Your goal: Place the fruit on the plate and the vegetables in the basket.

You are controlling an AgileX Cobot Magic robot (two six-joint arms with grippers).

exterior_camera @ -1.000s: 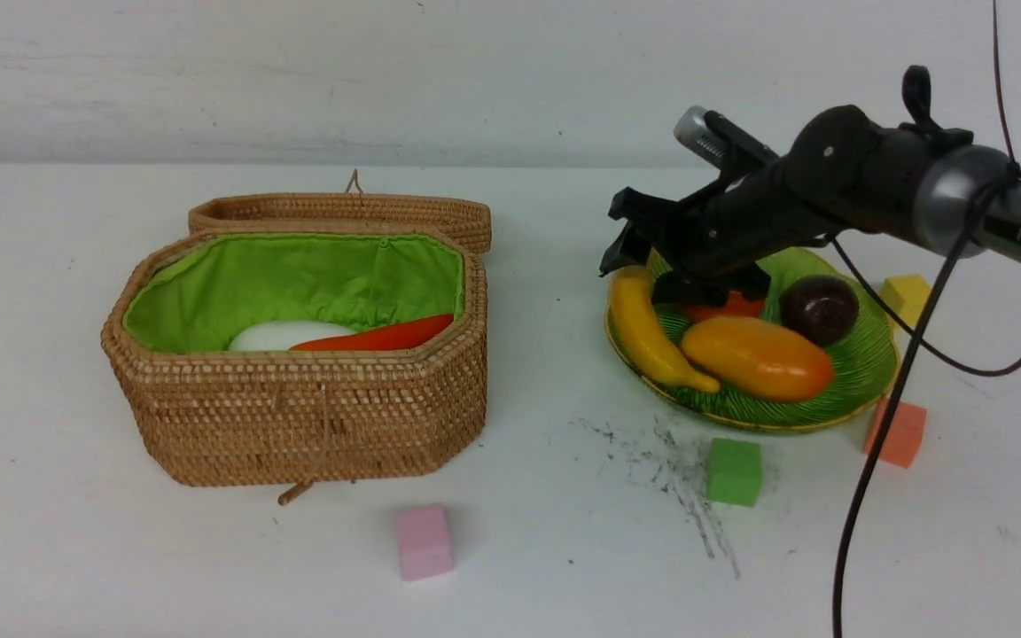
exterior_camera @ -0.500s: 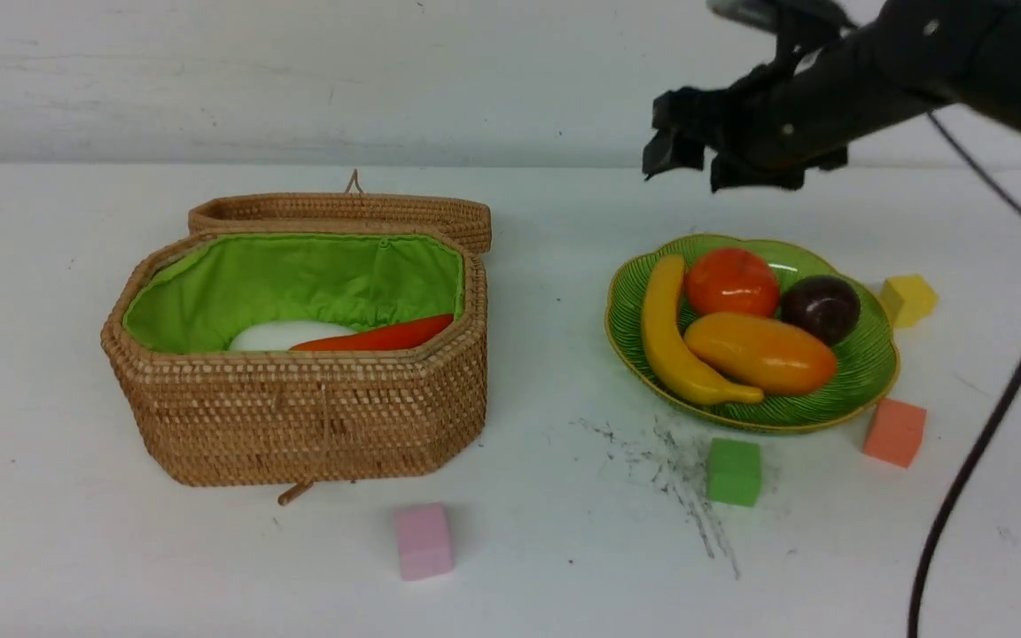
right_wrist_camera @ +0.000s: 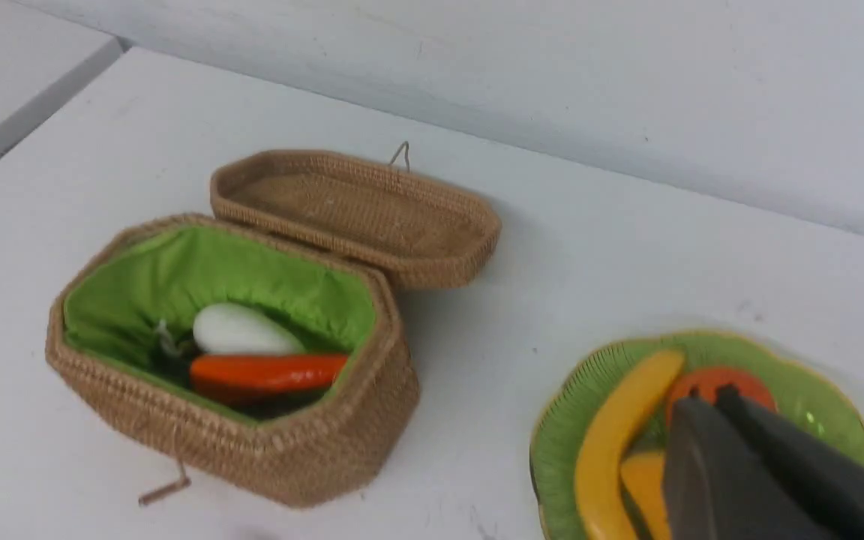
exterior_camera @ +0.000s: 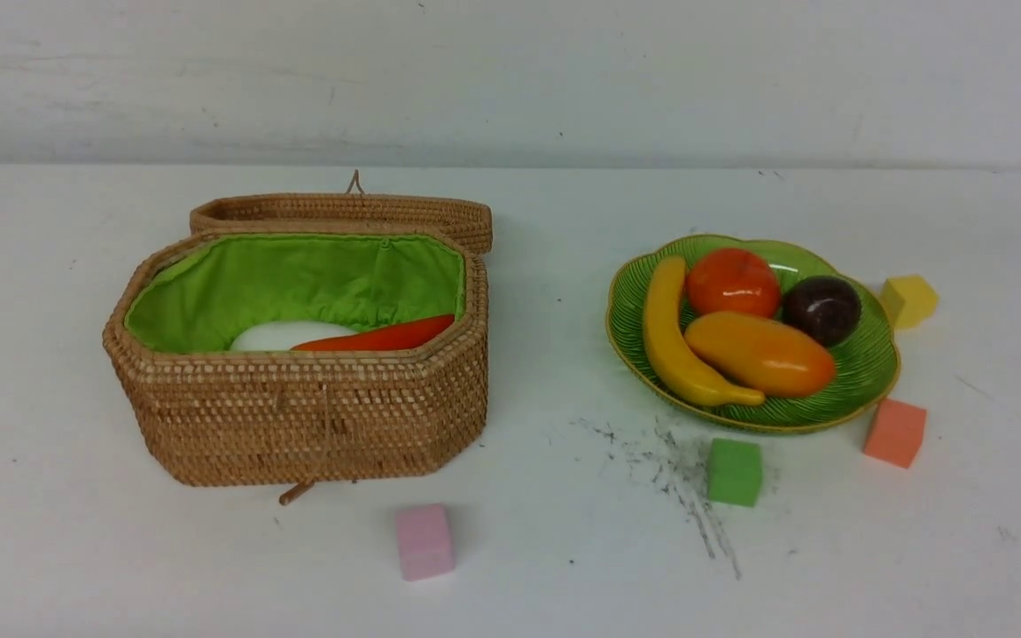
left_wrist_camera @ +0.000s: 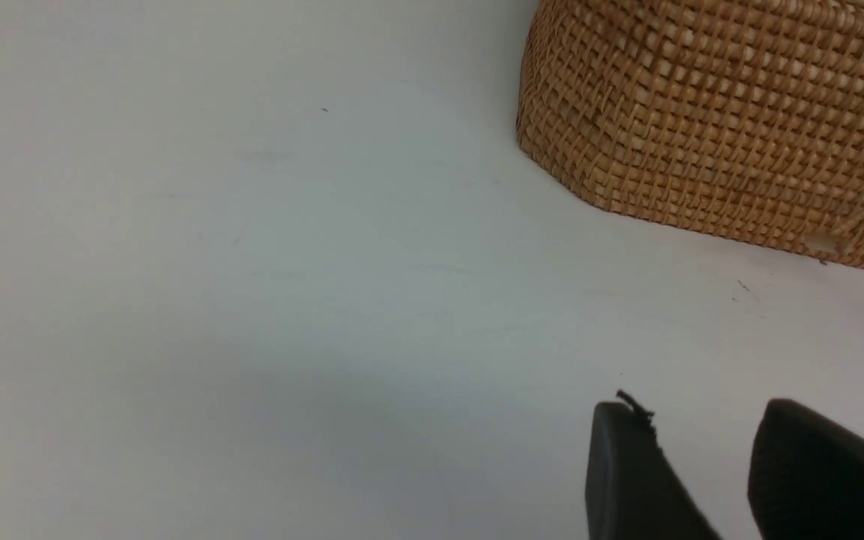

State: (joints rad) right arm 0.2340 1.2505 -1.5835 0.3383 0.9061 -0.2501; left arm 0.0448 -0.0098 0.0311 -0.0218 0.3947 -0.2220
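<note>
The wicker basket [exterior_camera: 298,416] stands open on the left, with a white radish [exterior_camera: 276,335] and an orange-red carrot piece [exterior_camera: 382,337] inside. On the right, the green plate [exterior_camera: 865,354] carries a banana [exterior_camera: 674,341], persimmon [exterior_camera: 732,282], mango [exterior_camera: 759,354] and mangosteen [exterior_camera: 821,308]. Neither arm shows in the front view. My right gripper [right_wrist_camera: 711,391] hangs shut and empty high above the plate [right_wrist_camera: 574,420]. My left gripper [left_wrist_camera: 702,409] is open and empty, low over bare table near the basket's wall [left_wrist_camera: 717,112].
The basket's lid [exterior_camera: 342,213] lies folded back behind it. Foam cubes sit on the table: pink [exterior_camera: 424,540] in front, green [exterior_camera: 734,471], orange [exterior_camera: 895,432] and yellow [exterior_camera: 909,299] round the plate. Black scuff marks [exterior_camera: 679,470] streak the surface.
My right gripper rose from the persimmon on the plate, left the front view and closed with nothing in it. The banana shifted right on the plate.
</note>
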